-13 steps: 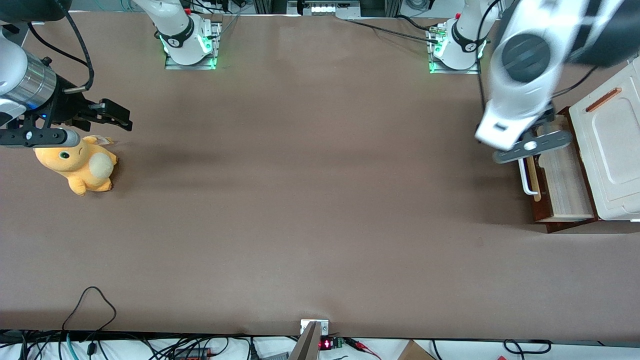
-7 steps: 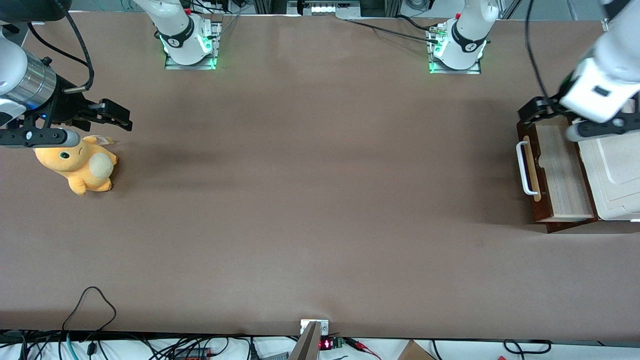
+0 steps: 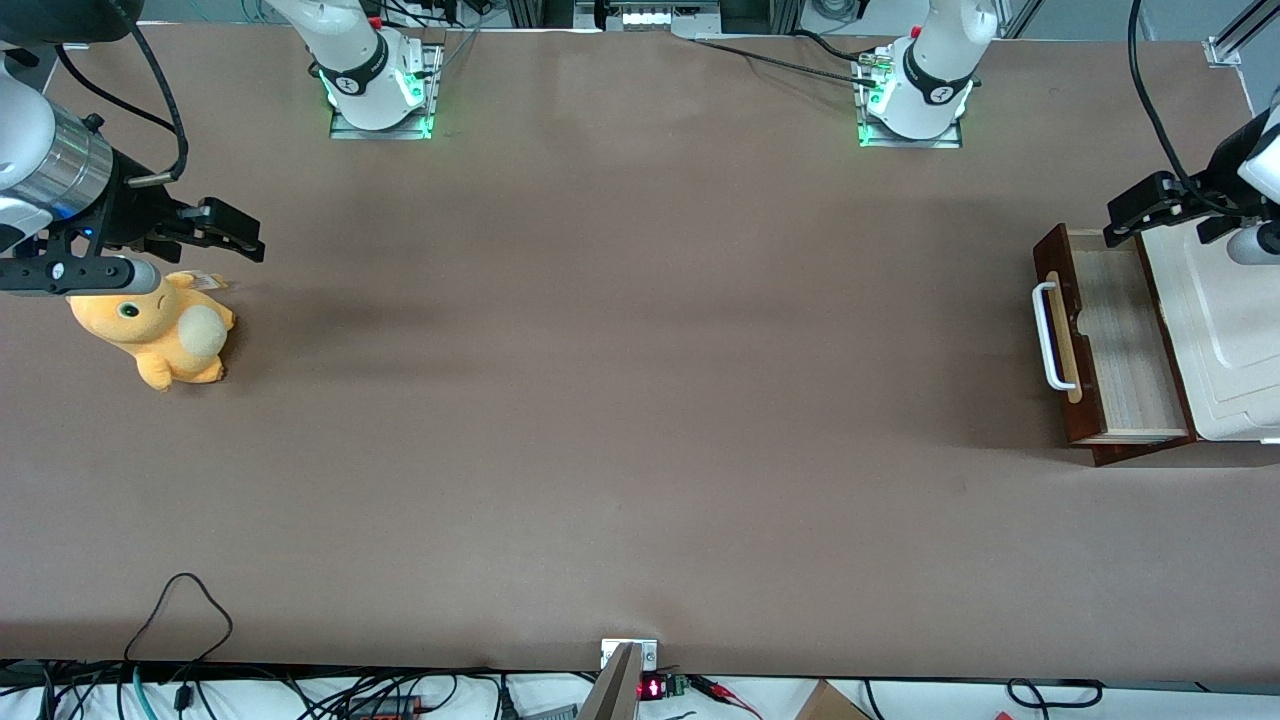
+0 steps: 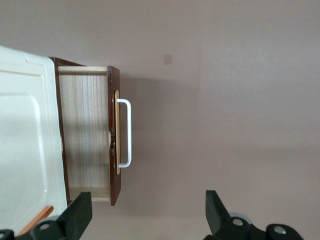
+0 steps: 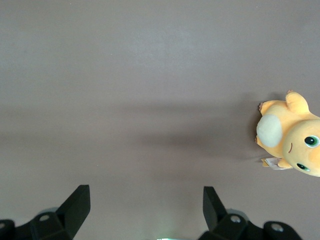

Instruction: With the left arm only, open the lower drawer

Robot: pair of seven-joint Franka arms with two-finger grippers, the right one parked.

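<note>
Lower drawer (image 3: pixel 1105 340) is pulled out from the white cabinet (image 3: pixel 1225 330), handle (image 3: pixel 1047 335) long axis 12–6. Left arm's hand (image 3: pixel 1165 210), released and empty, hovers at its 1 o'clock; task looks done.

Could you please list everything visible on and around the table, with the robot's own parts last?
lower drawer: one, dark reddish-brown with pale wood inside, pulled open out of the cabinet at the working arm's end of the table
handle: one, white U-shaped bar, on the drawer front
cabinet top: one, white, above the drawer
plush toy: one, orange-yellow, lying on the table toward the parked arm's end
table: one, brown surface
left arm's gripper: one, black, fingers open, raised above the cabinet's corner farther from the front camera, clear of the handle
</note>
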